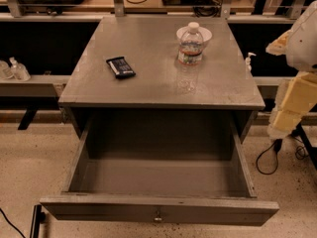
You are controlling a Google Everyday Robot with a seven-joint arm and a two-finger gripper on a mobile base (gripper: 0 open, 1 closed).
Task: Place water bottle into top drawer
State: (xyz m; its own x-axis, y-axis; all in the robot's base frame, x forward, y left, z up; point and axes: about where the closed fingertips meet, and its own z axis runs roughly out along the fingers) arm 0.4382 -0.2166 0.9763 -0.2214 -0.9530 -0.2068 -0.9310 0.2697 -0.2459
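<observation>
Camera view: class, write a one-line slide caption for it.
Water bottle stands on the cabinet top before a white bowl; top drawer open; claw at right edge.

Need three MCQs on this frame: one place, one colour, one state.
1. The water bottle stands: A in the drawer; B on the cabinet top, before the white bowl; C on the floor.
2. Its cap is: A white; B blue; C black.
3. The top drawer is: A shut; B pulled open; C taken out.
Key: B, it is upright on the grey top; A, the cap shows white; B, its inside is exposed below the top. The pincer sits at the right edge, apart from the bottle.
</observation>
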